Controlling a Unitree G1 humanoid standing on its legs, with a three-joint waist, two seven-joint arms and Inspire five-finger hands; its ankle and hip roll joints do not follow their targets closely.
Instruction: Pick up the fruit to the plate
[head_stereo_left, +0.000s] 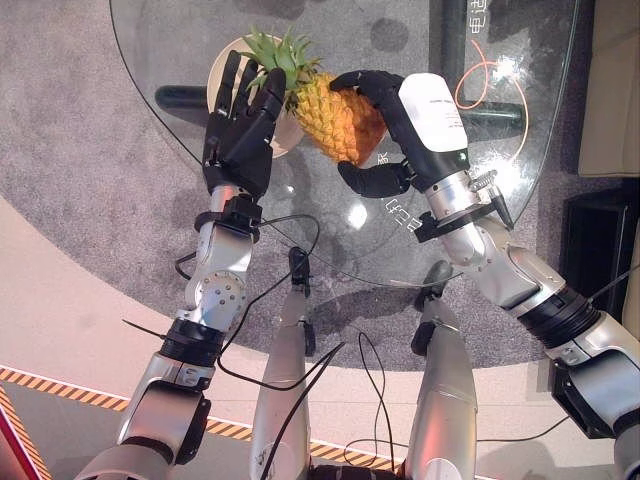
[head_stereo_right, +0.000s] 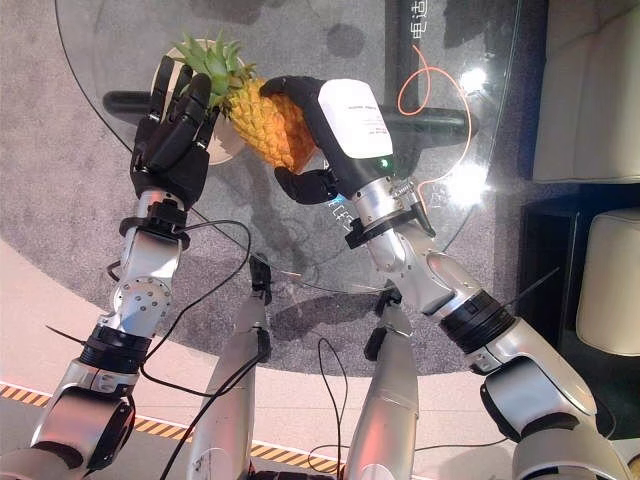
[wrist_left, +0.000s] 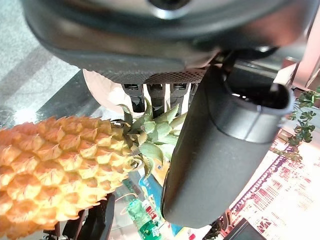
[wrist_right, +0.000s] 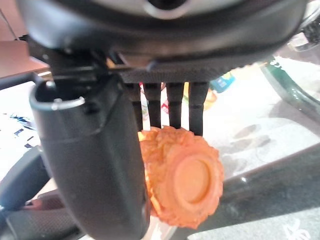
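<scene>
An orange pineapple (head_stereo_left: 335, 115) with a green leafy crown hangs tilted above the glass table (head_stereo_left: 500, 200). My right hand (head_stereo_left: 425, 115) is shut on its body, fingers curled over the top and thumb underneath; the fruit's base (wrist_right: 182, 180) shows between them. The crown points toward a beige plate (head_stereo_left: 222, 68) lying on the glass at the far left and partly overhangs it. My left hand (head_stereo_left: 240, 135) stands open beside the plate, its straight fingers against the crown leaves (wrist_left: 150, 135). The fruit and my left hand hide much of the plate.
The round table's near edge curves just past my wrists, with grey carpet below. A dark base bar (head_stereo_left: 180, 97) runs under the glass. An orange cable loop (head_stereo_left: 490, 80) lies at the far right of the table. A black cabinet (head_stereo_left: 600, 240) stands to the right.
</scene>
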